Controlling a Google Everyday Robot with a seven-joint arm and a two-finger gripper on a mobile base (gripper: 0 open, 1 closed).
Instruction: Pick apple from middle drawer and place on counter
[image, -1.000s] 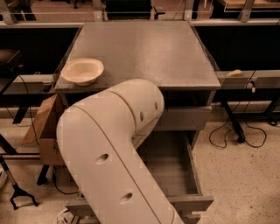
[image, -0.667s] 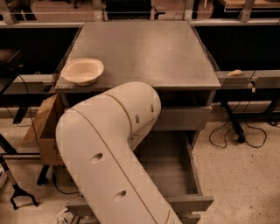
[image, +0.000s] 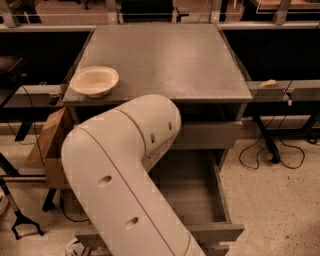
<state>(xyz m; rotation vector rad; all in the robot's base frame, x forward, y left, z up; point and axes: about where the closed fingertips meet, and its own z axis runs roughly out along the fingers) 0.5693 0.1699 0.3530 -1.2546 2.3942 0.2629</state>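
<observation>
A brown cardboard box (image: 50, 145) stands on the floor, at about 8 o'clock from the big flat grey counter (image: 165, 55). A round cream bowl (image: 95, 81) sits on the counter near its 8 o'clock corner, close to the front edge. A fat cream robot arm (image: 125, 170) comes up from the bottom and bends like an elbow at the counter's 6 o'clock side. It covers the left part of the wide grey middle drawer (image: 197, 187), which is pulled out and open below the counter. The small round apple cannot be seen. The gripper is hidden too, somewhere behind the arm, and is nearly closed, but I cannot tell if it has hold of anything. Thin black cables (image: 272, 155) lie on the speckled floor at about 4 o'clock from the counter.
</observation>
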